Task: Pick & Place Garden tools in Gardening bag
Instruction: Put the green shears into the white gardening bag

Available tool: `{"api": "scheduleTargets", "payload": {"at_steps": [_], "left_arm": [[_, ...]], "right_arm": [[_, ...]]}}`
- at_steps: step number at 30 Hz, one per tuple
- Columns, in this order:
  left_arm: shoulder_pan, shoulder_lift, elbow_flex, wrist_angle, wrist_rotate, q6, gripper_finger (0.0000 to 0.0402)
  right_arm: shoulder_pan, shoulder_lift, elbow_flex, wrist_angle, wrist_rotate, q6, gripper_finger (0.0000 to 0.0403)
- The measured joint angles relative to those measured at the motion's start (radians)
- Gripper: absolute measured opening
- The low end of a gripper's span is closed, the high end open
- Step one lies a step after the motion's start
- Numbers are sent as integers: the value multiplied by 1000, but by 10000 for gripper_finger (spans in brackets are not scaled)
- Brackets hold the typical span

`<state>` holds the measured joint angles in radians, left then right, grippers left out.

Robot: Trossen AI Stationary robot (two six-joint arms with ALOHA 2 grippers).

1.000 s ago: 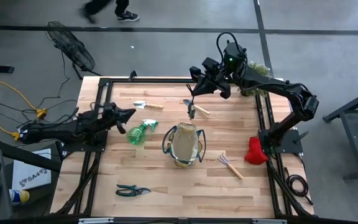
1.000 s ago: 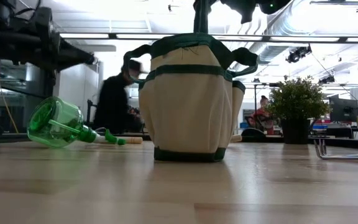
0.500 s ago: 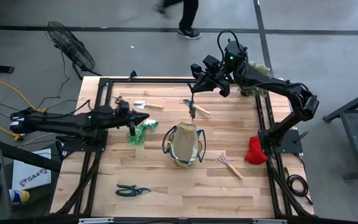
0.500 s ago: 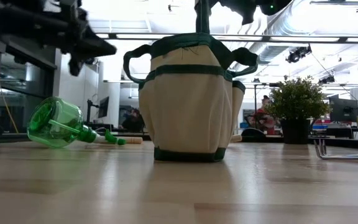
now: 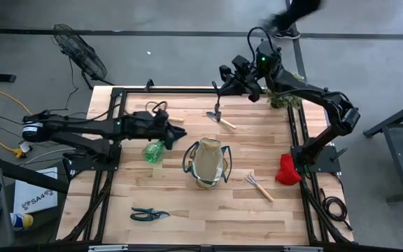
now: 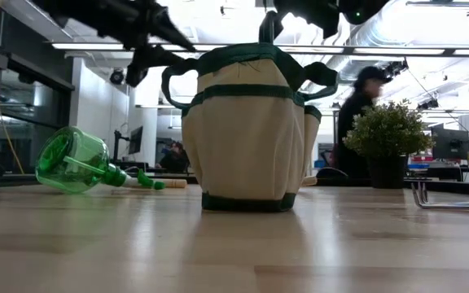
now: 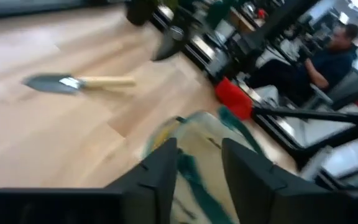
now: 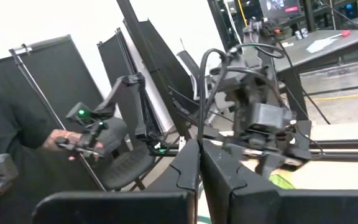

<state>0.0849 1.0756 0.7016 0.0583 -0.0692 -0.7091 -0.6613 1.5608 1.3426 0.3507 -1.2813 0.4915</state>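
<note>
Currently left gripper [image 5: 175, 129] hovers above the green spray bottle [image 5: 154, 150], jaws parted, empty. Gardening bag [image 5: 208, 163] stands mid-surface. Right gripper [image 5: 217, 103], jaws closed, hovers high above a trowel [image 5: 220, 119] near the far edge.

High view: looking steeply down from well above, taking in the whole wooden table [image 5: 187, 203], both arms and the surrounding floor.
Low view: sitting at table-top height, facing level across the boards into the room, close on the gardening bag [image 6: 247, 130].
Left wrist view: riding the left arm, peering past its own fingers [image 7: 160, 171] across the table at the bag and a trowel [image 7: 76, 81].
Right wrist view: riding the right arm, aiming off the table toward the other arm and the room.
Shared: the bag is appearing in the high, low and left wrist views; the green spray bottle [image 5: 155, 149] in the high and low views.
</note>
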Motion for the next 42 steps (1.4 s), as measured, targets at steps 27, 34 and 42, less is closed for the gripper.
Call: {"api": "scheduleTargets", "payload": {"at_steps": [27,34,42], "left_arm": [[-20,202,464,-13,-43,226,161],[-20,290,604,-70,-81,306,161],[-20,362,664,-62,-101,344,161]], "right_arm": [[141,-72,0,-23,57,-55,3],[160,-72,-1,-79,154,-114,3],[186,-72,-1,-131,264,-188,3]]}}
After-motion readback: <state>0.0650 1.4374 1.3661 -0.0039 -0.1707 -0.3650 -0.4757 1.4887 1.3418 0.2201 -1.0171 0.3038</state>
